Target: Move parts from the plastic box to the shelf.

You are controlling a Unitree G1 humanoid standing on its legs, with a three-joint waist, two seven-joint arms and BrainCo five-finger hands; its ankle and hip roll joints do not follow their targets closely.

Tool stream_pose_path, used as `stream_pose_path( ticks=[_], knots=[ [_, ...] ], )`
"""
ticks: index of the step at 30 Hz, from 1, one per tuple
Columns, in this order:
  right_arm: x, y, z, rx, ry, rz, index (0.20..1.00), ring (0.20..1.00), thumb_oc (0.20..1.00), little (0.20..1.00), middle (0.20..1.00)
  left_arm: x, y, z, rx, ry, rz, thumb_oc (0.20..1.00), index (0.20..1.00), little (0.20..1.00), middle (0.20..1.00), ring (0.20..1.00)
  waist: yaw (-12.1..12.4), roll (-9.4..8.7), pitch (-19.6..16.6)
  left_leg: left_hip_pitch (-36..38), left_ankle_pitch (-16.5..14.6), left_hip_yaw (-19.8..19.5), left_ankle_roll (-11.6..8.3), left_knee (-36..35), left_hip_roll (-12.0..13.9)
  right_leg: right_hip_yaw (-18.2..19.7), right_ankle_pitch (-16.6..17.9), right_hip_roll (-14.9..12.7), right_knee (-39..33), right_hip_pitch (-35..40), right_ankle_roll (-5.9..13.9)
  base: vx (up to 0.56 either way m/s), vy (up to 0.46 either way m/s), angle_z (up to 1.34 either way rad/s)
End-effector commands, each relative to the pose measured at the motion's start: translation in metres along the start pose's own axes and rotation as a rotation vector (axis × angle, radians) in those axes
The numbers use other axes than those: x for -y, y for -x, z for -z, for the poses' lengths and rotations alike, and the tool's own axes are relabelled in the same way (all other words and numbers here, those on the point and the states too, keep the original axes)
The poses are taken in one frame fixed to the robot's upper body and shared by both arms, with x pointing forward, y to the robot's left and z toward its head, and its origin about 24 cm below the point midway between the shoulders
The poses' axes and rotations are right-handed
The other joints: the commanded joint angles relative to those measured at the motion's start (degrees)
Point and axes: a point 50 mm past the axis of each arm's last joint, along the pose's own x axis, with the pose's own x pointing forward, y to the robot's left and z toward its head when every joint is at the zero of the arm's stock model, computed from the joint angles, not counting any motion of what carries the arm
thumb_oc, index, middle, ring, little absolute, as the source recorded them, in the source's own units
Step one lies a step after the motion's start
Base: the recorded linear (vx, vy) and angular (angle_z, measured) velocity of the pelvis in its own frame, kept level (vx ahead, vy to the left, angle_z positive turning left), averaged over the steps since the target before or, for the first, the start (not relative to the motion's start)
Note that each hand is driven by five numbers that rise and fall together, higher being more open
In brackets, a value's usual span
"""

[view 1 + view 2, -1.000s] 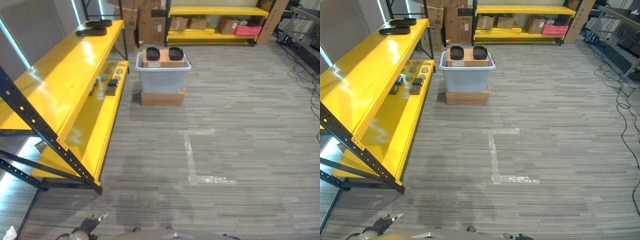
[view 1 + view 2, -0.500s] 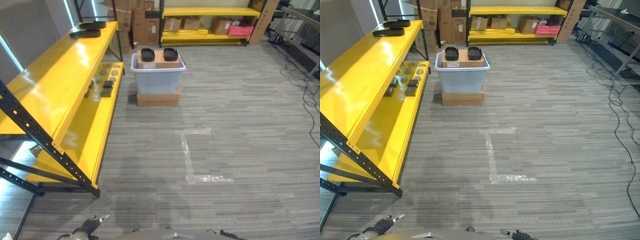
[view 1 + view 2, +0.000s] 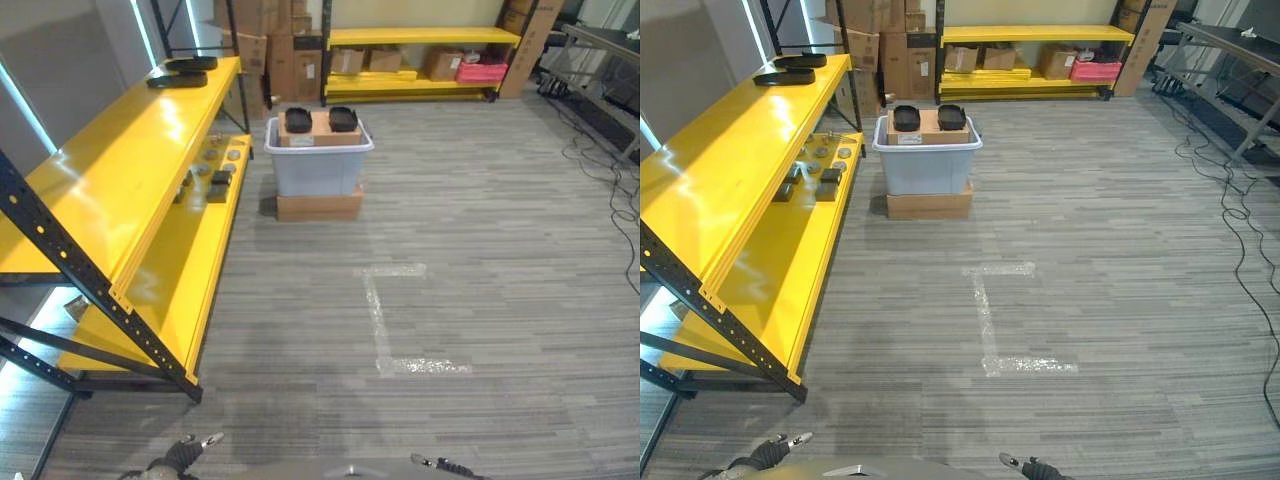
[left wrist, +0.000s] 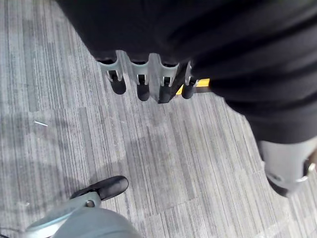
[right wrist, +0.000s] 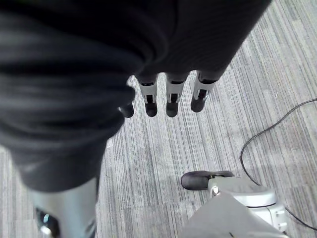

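Observation:
A grey plastic box (image 3: 318, 172) stands on the floor far ahead, on top of a flat cardboard box (image 3: 319, 206). Two black parts (image 3: 298, 119) lie on brown cardboard at its top. The long yellow shelf (image 3: 130, 170) runs along the left; flat black parts (image 3: 185, 72) rest at the far end of its upper level, and several small parts (image 3: 215, 180) lie on the lower level. My left hand (image 4: 141, 79) hangs low at the bottom left, fingers straight, holding nothing. My right hand (image 5: 171, 94) hangs low at the bottom right, likewise open and empty. Both are far from the box.
White tape marks (image 3: 385, 320) lie on the grey carpet between me and the box. A second yellow shelf (image 3: 420, 40) with cardboard boxes and a pink bin (image 3: 482, 72) lines the back wall. Cables (image 3: 610, 170) trail along the right side.
The whole picture has shifted slightly, so the camera has moved. The box and shelf stand as before, and both hands still hang low and empty.

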Motion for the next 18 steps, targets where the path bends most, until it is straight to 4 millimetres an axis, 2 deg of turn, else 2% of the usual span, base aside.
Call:
stream_pose_path(
  ticks=[1, 6, 8, 9, 10, 13, 14, 17, 18],
  knots=[
    [0.004, -0.001, -0.007, -0.010, 0.011, 0.017, 1.000, 1.000, 1.000, 1.000, 1.000, 0.002, -0.006, -0.034, 0.083, 0.002, 0.001, 1.000, 1.000, 1.000, 1.000, 1.000, 0.2, -0.84, 1.1, 3.0, -7.2, -3.1, -3.46, -0.1, 3.8, -1.1, -7.3, -3.7, 0.2, 3.4, 5.70, 0.00, 0.000, 0.00],
    [0.005, -0.001, -0.004, -0.020, -0.107, 0.014, 1.000, 1.000, 1.000, 1.000, 1.000, 0.004, -0.007, -0.036, 0.086, 0.009, 0.002, 1.000, 1.000, 1.000, 1.000, 1.000, 0.4, -0.92, 0.9, 3.1, -7.1, -3.4, -3.42, -0.1, 3.7, -1.2, -7.3, -3.7, 0.2, 3.5, 5.74, 0.00, 0.000, 0.00],
    [0.009, -0.001, -0.014, 0.020, -0.168, 0.020, 1.000, 1.000, 1.000, 1.000, 1.000, 0.003, -0.007, -0.048, 0.134, -0.001, -0.001, 1.000, 1.000, 1.000, 1.000, 1.000, 0.4, -0.93, 0.7, 3.3, -7.3, -3.2, -3.48, -0.1, 3.7, -1.2, -7.4, -3.6, 0.2, 3.7, 5.77, 0.00, 0.000, 0.00],
    [0.012, -0.001, -0.025, 0.060, -0.168, 0.031, 1.000, 1.000, 1.000, 1.000, 1.000, 0.001, -0.007, -0.060, 0.181, -0.012, -0.006, 1.000, 1.000, 1.000, 1.000, 1.000, 0.4, -0.93, 0.8, 3.4, -7.4, -3.2, -3.52, -0.1, 3.8, -1.2, -7.4, -3.7, 0.2, 3.7, 5.79, 0.00, 0.000, 0.00],
    [0.012, -0.001, -0.025, 0.060, -0.168, 0.031, 1.000, 1.000, 1.000, 1.000, 1.000, 0.001, -0.007, -0.060, 0.181, -0.012, -0.006, 1.000, 1.000, 1.000, 1.000, 1.000, 0.4, -0.93, 0.8, 3.4, -7.4, -3.2, -3.52, -0.1, 3.8, -1.2, -7.4, -3.7, 0.2, 3.7, 5.79, 0.00, 0.000, 0.00],
    [0.013, 0.005, -0.090, 0.322, -0.104, 0.038, 1.000, 1.000, 1.000, 1.000, 1.000, -0.012, 0.006, -0.125, 0.467, -0.021, -0.045, 1.000, 1.000, 1.000, 1.000, 1.000, 0.5, -1.05, 1.3, 3.3, -7.2, -3.0, -3.57, -0.1, 3.9, -1.0, -7.1, -3.7, 0.2, 3.5, 5.90, -0.02, 0.001, 0.00],
    [0.012, 0.026, -0.145, 0.592, -0.039, 0.054, 1.000, 1.000, 1.000, 1.000, 1.000, -0.024, 0.026, -0.164, 0.674, 0.041, -0.083, 1.000, 1.000, 1.000, 1.000, 1.000, 0.4, -1.15, 1.9, 3.3, -7.2, -2.8, -3.51, -0.1, 3.9, -0.9, -6.9, -3.8, 0.2, 3.6, 6.00, -0.05, 0.005, 0.01],
    [0.007, 0.060, -0.196, 0.887, -0.066, 0.063, 1.000, 1.000, 1.000, 1.000, 1.000, -0.031, 0.057, -0.210, 0.928, 0.169, -0.116, 1.000, 1.000, 1.000, 1.000, 1.000, 0.2, -1.20, 2.3, 3.3, -7.3, -2.7, -3.34, -0.1, 3.9, -0.7, -6.8, -3.8, 0.2, 3.6, 6.01, -0.03, -0.004, -0.03],
    [0.005, 0.080, -0.215, 1.009, -0.024, 0.069, 1.000, 1.000, 1.000, 1.000, 1.000, -0.036, 0.078, -0.229, 1.058, 0.212, -0.120, 1.000, 1.000, 1.000, 1.000, 1.000, 0.2, -1.29, 2.5, 3.2, -6.9, -2.7, -3.28, -0.1, 3.8, -0.6, -6.4, -3.9, 0.2, 3.5, 5.99, 0.00, 0.000, 0.00]
  ],
)
